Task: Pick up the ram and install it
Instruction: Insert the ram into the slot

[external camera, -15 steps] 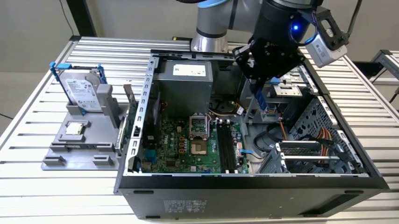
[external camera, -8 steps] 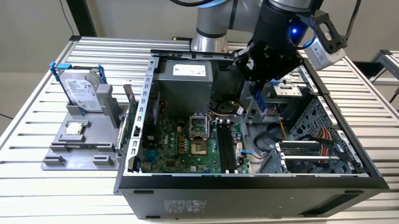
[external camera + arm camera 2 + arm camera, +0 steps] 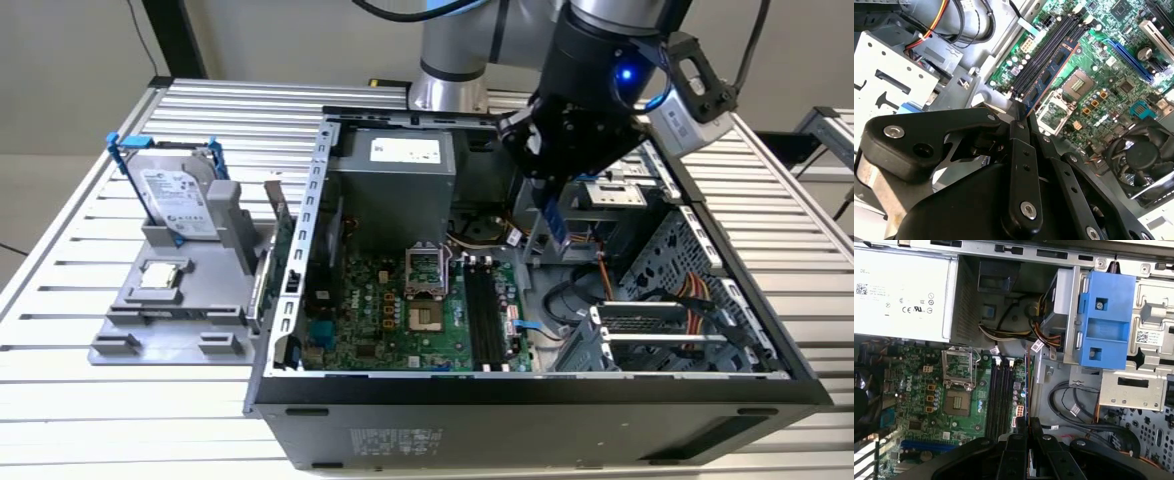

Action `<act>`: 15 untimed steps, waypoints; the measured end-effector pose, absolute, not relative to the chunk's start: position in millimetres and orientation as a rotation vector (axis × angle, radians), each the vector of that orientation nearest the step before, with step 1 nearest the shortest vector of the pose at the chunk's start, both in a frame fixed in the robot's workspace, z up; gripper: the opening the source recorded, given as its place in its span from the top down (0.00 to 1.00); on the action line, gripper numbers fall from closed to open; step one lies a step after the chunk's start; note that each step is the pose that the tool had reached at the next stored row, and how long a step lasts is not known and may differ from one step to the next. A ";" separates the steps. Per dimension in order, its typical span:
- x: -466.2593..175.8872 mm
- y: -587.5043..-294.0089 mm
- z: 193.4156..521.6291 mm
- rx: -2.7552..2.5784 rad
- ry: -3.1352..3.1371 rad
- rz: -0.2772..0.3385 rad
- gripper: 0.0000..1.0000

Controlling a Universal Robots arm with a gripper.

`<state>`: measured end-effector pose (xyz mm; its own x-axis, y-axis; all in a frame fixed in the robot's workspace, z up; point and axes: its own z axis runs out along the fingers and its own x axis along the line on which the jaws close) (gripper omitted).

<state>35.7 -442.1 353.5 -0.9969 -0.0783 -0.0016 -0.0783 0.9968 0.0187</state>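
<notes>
The ram [image 3: 1051,75], a long thin blue-green circuit stick with black chips, is being held on edge by the gripper [image 3: 1021,116], whose two black fingers [image 3: 1019,150] are closing tightly on one end of it with only the board's thickness between them. In the second wrist view the stick is reaching out from the fingertips over the green motherboard [image 3: 1114,75], lying alongside the black memory slots [image 3: 1046,55] and just beside them; whether it is touching a slot cannot be told. In the first wrist view the ram [image 3: 1027,385] is appearing edge-on as a thin line beside the slots [image 3: 1000,395].

In the exterior view the gripper [image 3: 547,215] is hanging inside the open computer case [image 3: 534,400], with the ram [image 3: 551,228] held roughly level above the motherboard [image 3: 400,320], near the memory slots [image 3: 483,315]. The empty processor socket [image 3: 424,272] is sitting just to the exterior view's left of those slots. A grey power supply [image 3: 394,165] is occupying the far end of the case.

Outside the case, toward the exterior view's left, a grey holder [image 3: 174,300] is sitting on the slatted table [image 3: 80,410], carrying an upright hard drive [image 3: 174,195] in a blue frame and a small square processor chip [image 3: 160,275].
</notes>
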 end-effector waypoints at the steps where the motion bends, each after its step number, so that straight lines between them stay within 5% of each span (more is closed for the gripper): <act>1: 35.7 -442.1 352.7 -0.123 3.138 0.029 1.00; 15: 35.8 -442.1 343.1 -0.123 3.138 0.029 1.00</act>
<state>35.8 -442.1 343.1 -0.9969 -0.0782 -0.0017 -0.0782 0.9968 0.0187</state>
